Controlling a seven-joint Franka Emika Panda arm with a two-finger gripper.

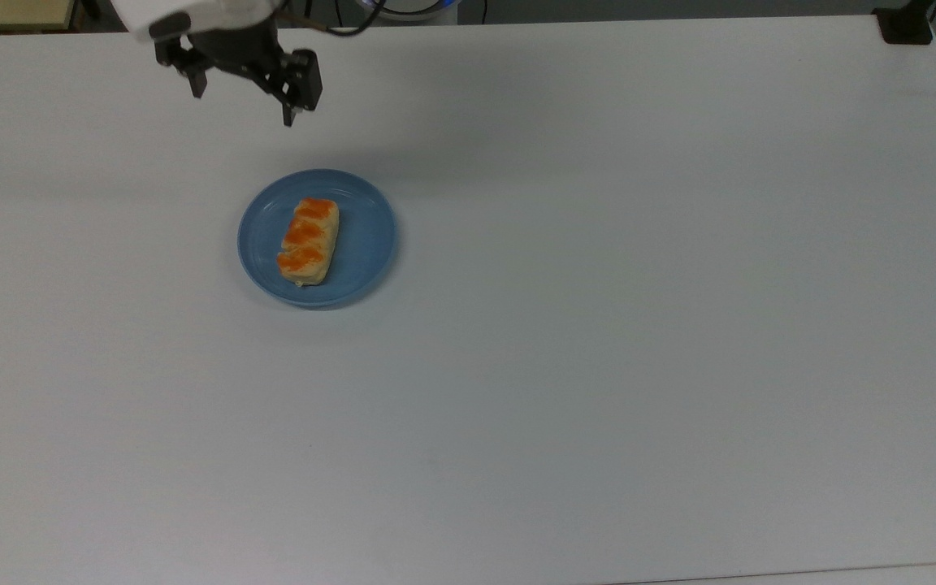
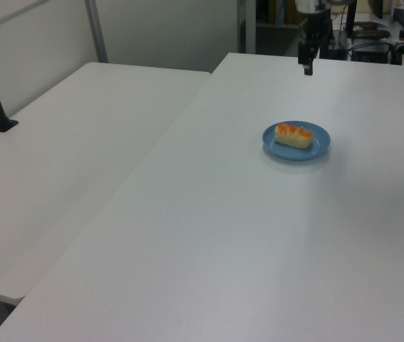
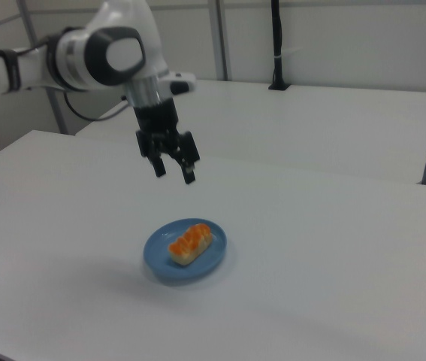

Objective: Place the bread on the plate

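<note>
The bread (image 1: 308,241) lies on the plate (image 1: 362,244), left of centre in the top view, on the white surface (image 1: 598,325). The end effector (image 1: 242,104) hangs above, fingers spread, holding nothing.

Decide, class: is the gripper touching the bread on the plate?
Apart. In the right view the open gripper hangs well above the bread, which lies on the plate, with bare table visible between them.
</note>
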